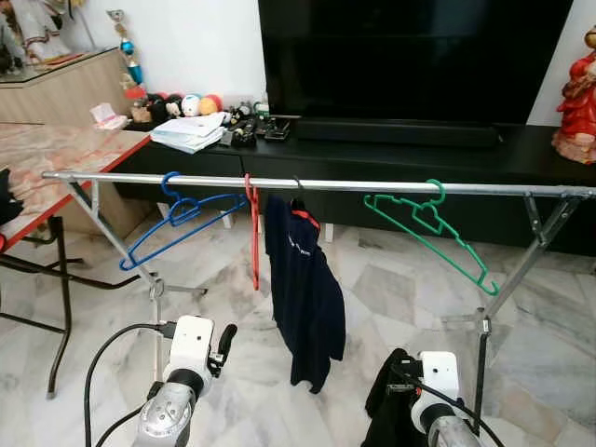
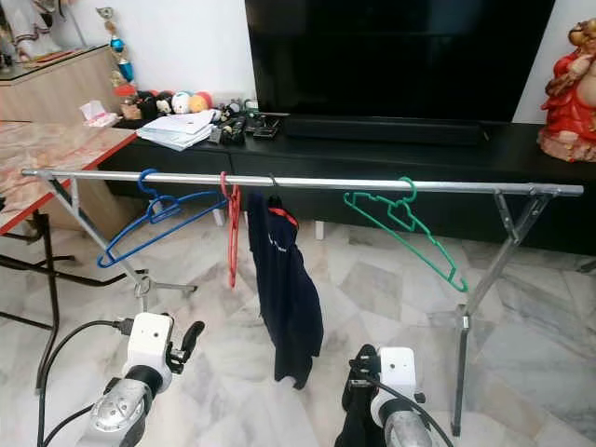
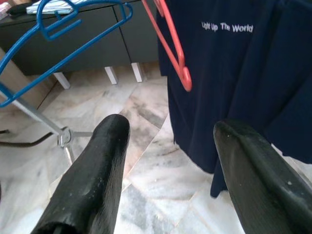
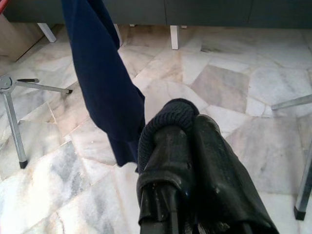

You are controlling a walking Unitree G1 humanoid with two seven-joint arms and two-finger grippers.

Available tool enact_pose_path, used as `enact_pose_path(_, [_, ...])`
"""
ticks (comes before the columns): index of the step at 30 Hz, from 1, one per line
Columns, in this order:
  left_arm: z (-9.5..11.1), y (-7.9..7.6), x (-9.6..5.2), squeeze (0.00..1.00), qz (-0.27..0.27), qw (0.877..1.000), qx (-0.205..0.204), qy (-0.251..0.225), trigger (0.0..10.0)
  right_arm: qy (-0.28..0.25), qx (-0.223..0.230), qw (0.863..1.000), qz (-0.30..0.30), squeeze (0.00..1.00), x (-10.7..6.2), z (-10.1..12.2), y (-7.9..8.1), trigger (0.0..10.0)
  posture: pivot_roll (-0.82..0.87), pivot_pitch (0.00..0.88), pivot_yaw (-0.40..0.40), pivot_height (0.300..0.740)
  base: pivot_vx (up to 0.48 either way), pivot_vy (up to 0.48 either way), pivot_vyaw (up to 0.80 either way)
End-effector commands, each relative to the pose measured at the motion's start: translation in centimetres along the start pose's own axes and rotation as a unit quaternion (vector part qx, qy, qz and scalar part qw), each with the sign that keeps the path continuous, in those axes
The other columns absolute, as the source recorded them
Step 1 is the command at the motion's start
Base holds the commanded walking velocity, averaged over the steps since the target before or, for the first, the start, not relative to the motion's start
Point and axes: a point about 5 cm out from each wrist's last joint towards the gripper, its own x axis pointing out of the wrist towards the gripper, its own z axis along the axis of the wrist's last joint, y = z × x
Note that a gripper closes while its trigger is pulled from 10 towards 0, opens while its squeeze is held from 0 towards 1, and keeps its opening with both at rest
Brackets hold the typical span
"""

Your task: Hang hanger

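Right wrist view: my right gripper [image 4: 195, 161] jaws clenched on dark garment [image 4: 168, 119]; left gripper [image 3: 170, 161] released. Risk: garment slipping before reaching rail [image 1: 372, 186].

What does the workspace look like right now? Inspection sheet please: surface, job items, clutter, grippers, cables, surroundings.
Surface: marble tile floor; metal drying rail spans the view on crossed legs.
Job's things: on the rail, blue hanger, red hanger, navy shirt on a black hanger, green hanger. Dark fabric in the right gripper; whether a hanger is inside cannot be told.
Clutter: papers, small toys and remotes on the black TV bench.
Grippers: left gripper open, low before the rail; right gripper shut on the dark fabric.
Cables: black cable looping to the left wrist.
Surroundings: TV, red figurine, marble-top table.
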Motion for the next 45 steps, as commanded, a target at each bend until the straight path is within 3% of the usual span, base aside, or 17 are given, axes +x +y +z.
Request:
enact_pose_path(1, [0.8,0.8,0.3,0.0,0.009,1.0,0.002,-0.01,10.0,-0.012,-0.005,1.0,0.011,0.0,0.3,0.6,0.4,10.0,-0.08,0.001,0.111,0.74,0.405,0.0,0.0])
enact_pose_path(28, [1.6,1.5,0.6,0.0,0.018,1.0,0.002,-0.025,10.0,0.01,-0.03,0.998,0.051,0.0,0.2,-0.4,1.2,10.0,-0.08,0.004,0.112,0.74,0.413,0.0,0.0])
enact_pose_path(36, [1.8,1.3,0.7,0.0,0.004,1.0,0.0,-0.029,10.0,0.018,-0.027,0.998,0.055,0.0,0.0,-0.8,1.3,10.0,-0.08,0.005,0.111,0.74,0.068,0.0,0.0])
enact_pose_path(39, [2.2,0.7,0.9,0.0,-0.026,0.999,-0.007,-0.026,10.0,0.022,-0.026,0.998,0.055,0.0,0.0,-1.0,1.3,10.0,-0.07,0.006,0.11,0.74,0.0,0.0,0.0])
enact_pose_path(40, [2.2,0.6,0.9,0.07,-0.031,0.999,-0.01,-0.027,10.0,0.022,-0.026,0.998,0.055,0.0,0.0,-1.0,1.3,10.0,-0.07,0.006,0.11,0.74,0.0,0.0,0.0])
enact_pose_path(41, [2.3,0.5,0.9,0.62,-0.035,0.999,-0.014,-0.027,10.0,0.023,-0.026,0.998,0.055,0.0,0.0,-1.0,1.3,10.0,-0.07,0.007,0.11,0.74,0.0,0.0,0.0])
enact_pose_path(42, [2.3,0.4,1.0,1.0,-0.039,0.999,-0.024,-0.024,10.0,0.024,-0.026,0.998,0.055,0.0,0.0,-1.1,1.3,10.0,-0.07,0.008,0.111,0.74,0.0,0.0,0.0])
enact_pose_path(45, [2.5,0.6,1.1,1.0,-0.038,0.999,-0.031,-0.024,10.0,0.026,-0.026,0.998,0.055,0.0,-0.1,-1.2,1.3,10.0,-0.07,0.007,0.112,0.74,0.0,0.0,0.0])
